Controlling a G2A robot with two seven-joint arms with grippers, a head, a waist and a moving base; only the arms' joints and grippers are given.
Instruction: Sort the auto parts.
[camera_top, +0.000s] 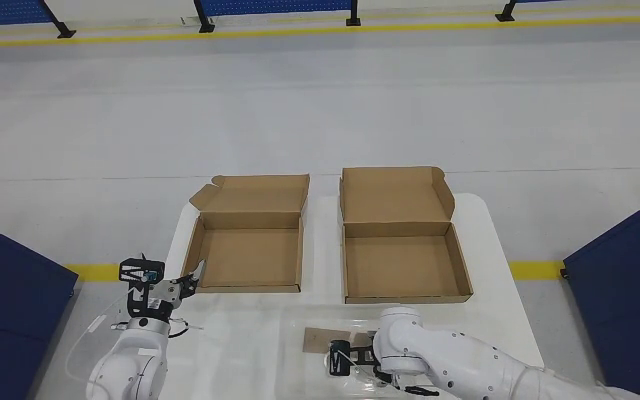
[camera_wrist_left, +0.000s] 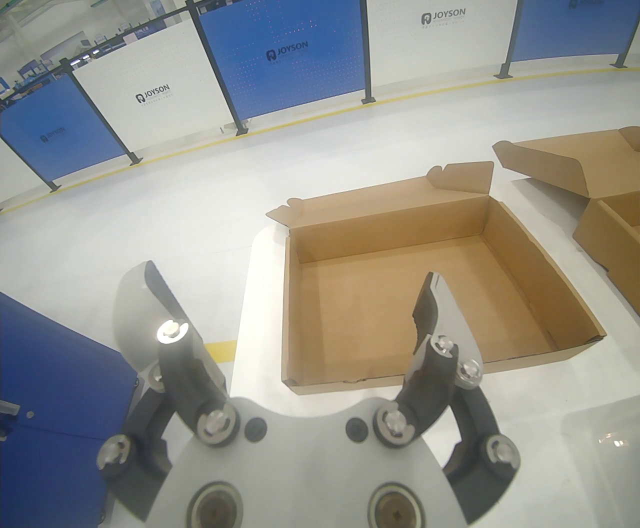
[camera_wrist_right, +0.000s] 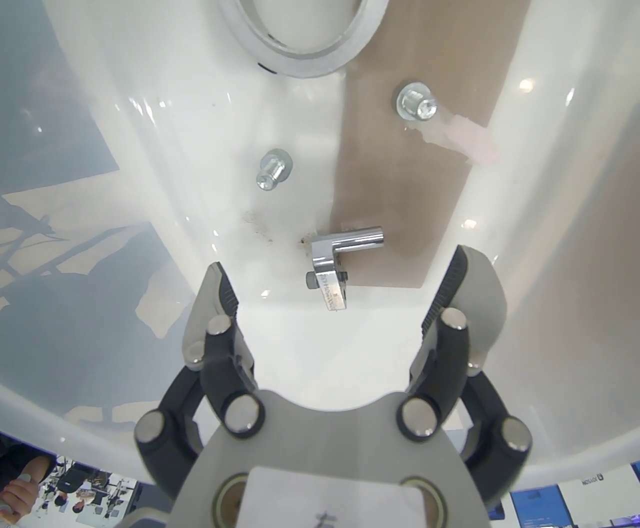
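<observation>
Small auto parts lie near the table's front edge, below my right gripper (camera_wrist_right: 341, 265), which is open. An L-shaped metal bracket with a pin (camera_wrist_right: 332, 262) sits right under the gap between its fingers, at the edge of a brown sheet (camera_wrist_right: 425, 175). One bolt (camera_wrist_right: 272, 167) lies on the bare floor of a clear plastic bin. A second bolt (camera_wrist_right: 416, 102) and a translucent plastic clip (camera_wrist_right: 462, 135) rest on the sheet. My left gripper (camera_wrist_left: 290, 275) hangs open and holds nothing, at the near left corner of the left cardboard box (camera_wrist_left: 390, 220).
Two open cardboard boxes, left (camera_top: 250, 255) and right (camera_top: 402, 265), stand side by side on the white table (camera_top: 480, 215), both bare inside with lids folded back. The brown sheet (camera_top: 322, 338) lies in front of them. Blue panels flank the table.
</observation>
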